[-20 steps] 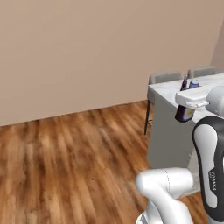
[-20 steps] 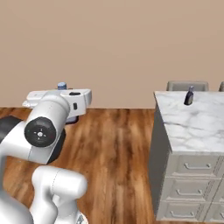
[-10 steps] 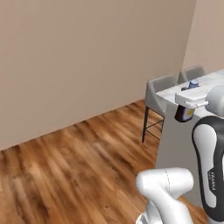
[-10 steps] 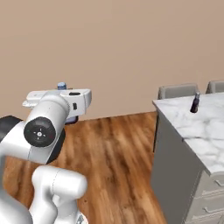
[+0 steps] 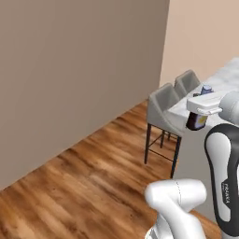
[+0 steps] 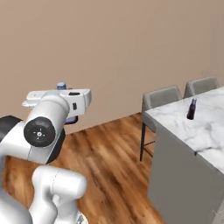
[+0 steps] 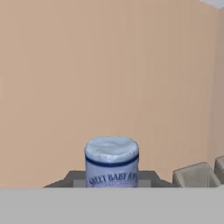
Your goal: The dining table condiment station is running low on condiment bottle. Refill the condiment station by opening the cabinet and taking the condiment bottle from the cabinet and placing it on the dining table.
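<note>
Our two-finger gripper [image 5: 200, 116] is closed around the small dark brown condiment bottle [image 5: 197, 120], carried upright in the air with its bluish cap [image 5: 206, 88] poking above the white hand; in the hand view we see that cap [image 7: 112, 159] and its lettered band close up against the beige wall. From the right base view we see the same blue cap [image 6: 61, 86] above the hand, well apart from the long white-grey marble-topped dining table [image 6: 199, 131]. Beyond the wooden floor [image 5: 88, 182], two grey upholstered chairs [image 6: 161, 99] stand at the table's far edge, and another slim dark bottle [image 6: 191, 109] stands upright near that edge.
</note>
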